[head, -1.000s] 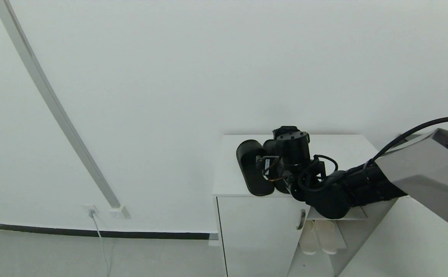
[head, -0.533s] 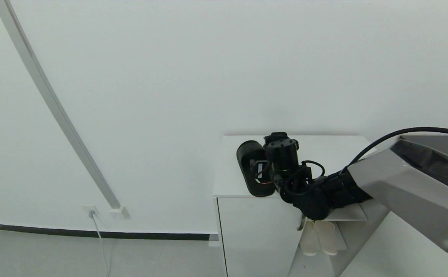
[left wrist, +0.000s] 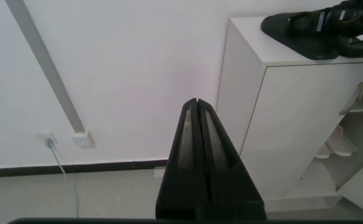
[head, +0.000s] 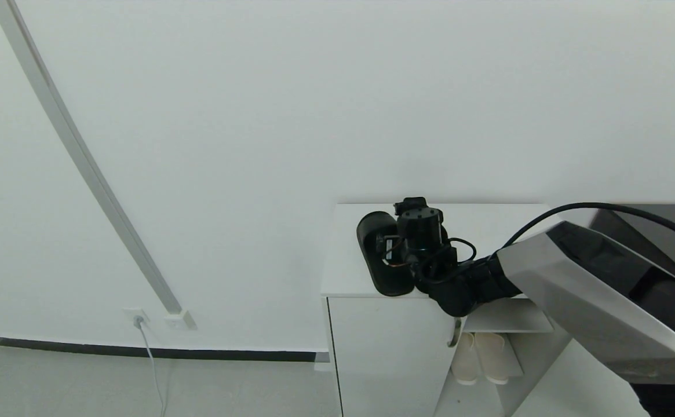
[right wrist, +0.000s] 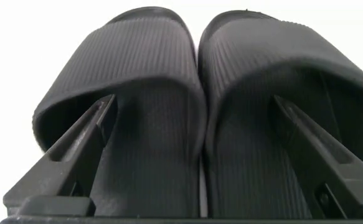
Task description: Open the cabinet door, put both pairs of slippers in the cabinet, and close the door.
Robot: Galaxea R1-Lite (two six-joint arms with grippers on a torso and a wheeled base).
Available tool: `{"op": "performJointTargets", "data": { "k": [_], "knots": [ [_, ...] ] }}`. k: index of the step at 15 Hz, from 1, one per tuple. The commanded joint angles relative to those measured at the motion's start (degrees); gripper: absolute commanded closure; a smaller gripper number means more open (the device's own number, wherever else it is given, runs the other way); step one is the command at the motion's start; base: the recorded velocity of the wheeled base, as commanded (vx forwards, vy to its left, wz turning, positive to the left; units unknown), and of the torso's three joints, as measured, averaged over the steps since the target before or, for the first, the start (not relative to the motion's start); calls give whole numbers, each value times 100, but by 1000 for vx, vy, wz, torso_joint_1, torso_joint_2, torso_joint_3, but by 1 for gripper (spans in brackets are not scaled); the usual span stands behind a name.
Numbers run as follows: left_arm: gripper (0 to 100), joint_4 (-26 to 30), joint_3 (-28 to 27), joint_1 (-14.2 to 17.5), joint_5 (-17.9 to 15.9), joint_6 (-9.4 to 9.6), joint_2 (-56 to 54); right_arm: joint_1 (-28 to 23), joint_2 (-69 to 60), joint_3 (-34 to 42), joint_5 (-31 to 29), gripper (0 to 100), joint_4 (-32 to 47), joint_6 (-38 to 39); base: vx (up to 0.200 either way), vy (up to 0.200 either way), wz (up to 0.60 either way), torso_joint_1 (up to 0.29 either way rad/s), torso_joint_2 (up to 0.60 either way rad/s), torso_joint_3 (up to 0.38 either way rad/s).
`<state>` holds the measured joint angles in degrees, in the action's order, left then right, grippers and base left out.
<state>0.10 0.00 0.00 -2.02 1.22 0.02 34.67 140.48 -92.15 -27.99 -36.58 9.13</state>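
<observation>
Right gripper is spread wide over the black slippers, with one finger set at the mouth of each slipper, just under the strap. Whether the pads touch the straps cannot be told. Nothing is clamped.

Black slippers are seen side by side on top of the white cabinet, at its left front edge, toes pointed away from the wrist.

Left gripper is pressed together with nothing between the fingers. It is held in the air in front of the wall, well apart from the cabinet.

Right-hand cabinet door is swung open. White slippers are parked as a pair on the lower shelf inside, just beside the shut left door's handle.
</observation>
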Motion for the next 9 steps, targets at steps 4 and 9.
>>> {"op": "performJointTargets", "data": {
  "k": [4,9],
  "knots": [
    [100,-1,0,0,0,1,-2,-48,251,-189,-5,100,-15,-8,0,0,0,0,0,0],
    [100,-1,0,0,0,1,-2,-48,225,-154,-14,100,-15,-8,0,0,0,0,0,0]
  ]
}}
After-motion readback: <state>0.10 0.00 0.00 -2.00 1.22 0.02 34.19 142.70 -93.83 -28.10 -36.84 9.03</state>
